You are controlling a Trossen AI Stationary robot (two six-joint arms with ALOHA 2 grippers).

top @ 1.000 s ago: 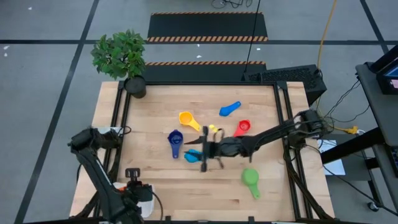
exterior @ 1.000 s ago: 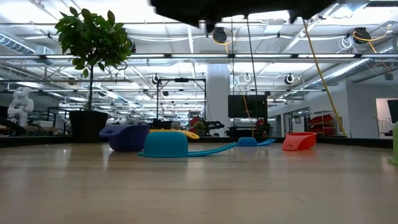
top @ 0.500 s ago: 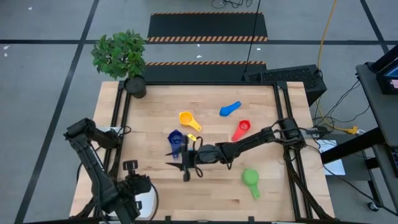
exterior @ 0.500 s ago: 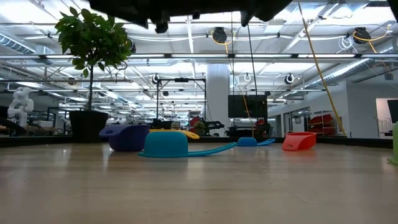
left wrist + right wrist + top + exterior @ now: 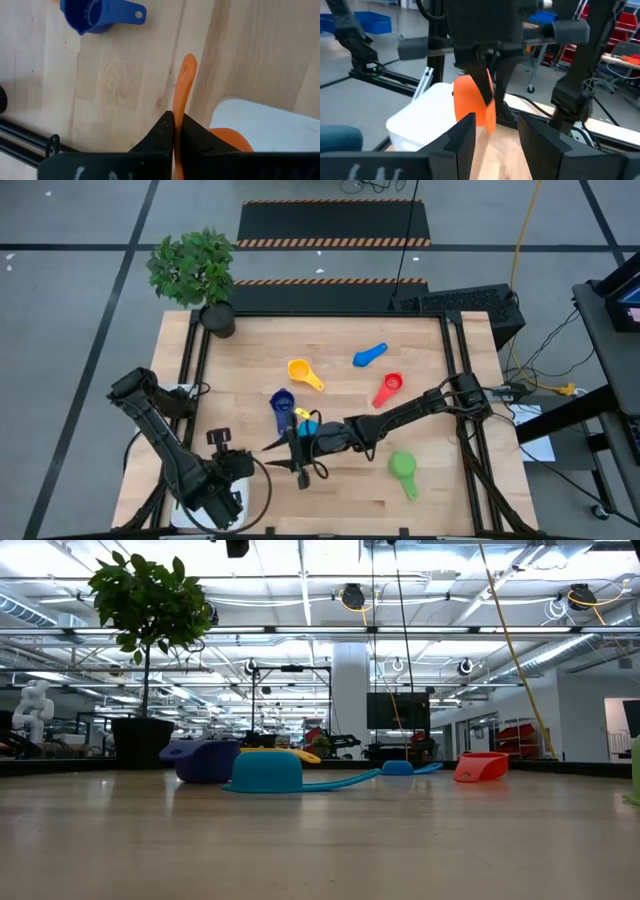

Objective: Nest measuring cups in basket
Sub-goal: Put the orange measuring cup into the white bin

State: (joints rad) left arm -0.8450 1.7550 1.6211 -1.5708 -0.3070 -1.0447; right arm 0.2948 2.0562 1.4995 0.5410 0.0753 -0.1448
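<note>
Left gripper [image 5: 174, 120]: clenched on the flat handle of the orange cup [image 5: 184, 85]; I have it at the near-left part of the table, above the basket.
Basket [image 5: 260, 125]: white, at the near-left edge of the table, directly below the left gripper; I see only one rounded corner of it past my fingers.
Cup to basket: the orange bowl sits over the white tray, while the handle sticks out past the tray's edge over bare wood.
Cup long axis: along the line of my closed fingers, handle tip pointing away from the wrist, toward the dark blue cup [image 5: 92, 15].
Cup tilt: from the right wrist view the bowl [image 5: 470, 97] hangs on edge below the fingers, not level; I cannot tell which way its mouth faces.
Right gripper [image 5: 495, 122]: fingers apart with nothing between them, mid-table, aimed at the basket [image 5: 420, 120] and the left gripper.
Nearer arm: the left, by far; it is above the tray.
Coming move, my judgement: the right gripper closes in on the orange cup; the overhanging handle is what I would watch.
</note>
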